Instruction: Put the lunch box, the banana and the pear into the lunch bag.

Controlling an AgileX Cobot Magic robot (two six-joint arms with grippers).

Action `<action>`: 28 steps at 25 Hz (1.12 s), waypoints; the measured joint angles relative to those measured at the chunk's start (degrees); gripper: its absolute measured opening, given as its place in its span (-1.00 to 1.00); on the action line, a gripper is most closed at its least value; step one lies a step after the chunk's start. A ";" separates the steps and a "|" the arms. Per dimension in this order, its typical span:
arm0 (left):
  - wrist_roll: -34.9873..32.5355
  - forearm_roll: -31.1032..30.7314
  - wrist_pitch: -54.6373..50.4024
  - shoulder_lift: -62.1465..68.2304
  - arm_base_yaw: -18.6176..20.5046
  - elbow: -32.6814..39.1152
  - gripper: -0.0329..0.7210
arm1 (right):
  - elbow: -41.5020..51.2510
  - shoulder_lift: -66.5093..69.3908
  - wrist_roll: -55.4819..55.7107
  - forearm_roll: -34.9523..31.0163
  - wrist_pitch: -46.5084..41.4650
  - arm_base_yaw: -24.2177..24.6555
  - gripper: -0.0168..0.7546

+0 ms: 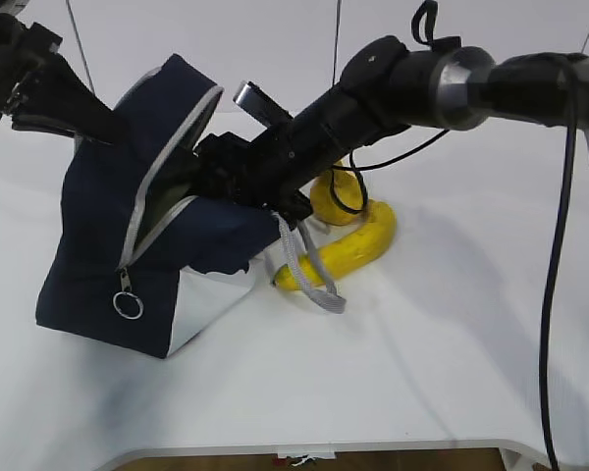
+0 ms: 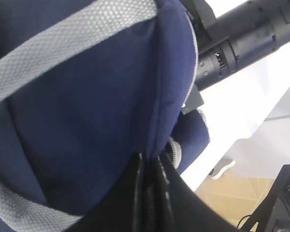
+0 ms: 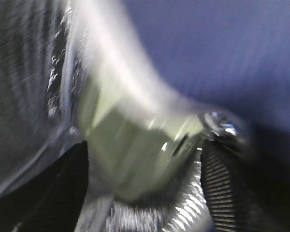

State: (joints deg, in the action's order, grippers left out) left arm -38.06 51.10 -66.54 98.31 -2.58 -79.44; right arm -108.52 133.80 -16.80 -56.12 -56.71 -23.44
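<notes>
- The lunch bag [image 1: 108, 255] stands on the left of the white table [image 1: 452, 353], tilted, its navy flap lifted and the grey zipper open along the front; the ring pull [image 1: 128, 306] hangs low on its near face.
- The lunch box [image 3: 135, 154] shows in the right wrist view as a blurred pale sage-green lid, lying inside the bag between the two dark fingers [image 3: 222, 188]; whether they touch it cannot be told through the blur.
- The right gripper [image 3: 142, 186] is reached into the bag's opening, out of sight in the exterior view; its jaws stand apart, wider than the lid's visible end.
- The left gripper [image 2: 150, 193] is pinched tight on the navy fabric of the bag's upper edge, at the far left, holding the flap up.
- The banana [image 1: 348, 250] lies on the table just right of the bag, a grey webbing handle [image 1: 309, 270] draped across its near end.
- The pear [image 1: 336, 196] sits just behind the banana, partly hidden by the right arm [image 1: 393, 88].
</notes>
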 joint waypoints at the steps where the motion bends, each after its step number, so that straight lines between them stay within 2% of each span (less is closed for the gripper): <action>1: 0.00 0.00 0.00 0.00 0.00 0.00 -0.89 | -0.67 0.00 0.90 1.58 -0.92 0.00 0.54; 7: 0.00 -0.67 -0.26 0.00 0.00 0.00 -0.89 | -6.81 0.00 6.28 9.53 -7.27 0.00 0.54; 14: 0.00 -2.10 -0.39 0.00 0.00 0.00 -0.89 | -11.69 0.00 9.30 11.88 -12.41 0.00 0.54; 24: 0.00 -4.96 -0.39 0.00 0.09 0.00 -0.89 | -16.76 0.00 10.46 15.58 -13.26 0.00 0.54; 28: 0.11 -5.18 -0.39 0.00 1.33 0.00 -0.89 | -17.28 0.00 10.46 15.79 -13.37 0.00 0.54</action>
State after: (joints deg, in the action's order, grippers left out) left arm -37.95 45.92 -66.93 98.31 -1.25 -79.44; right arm -125.80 133.80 -6.34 -40.32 -70.08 -23.44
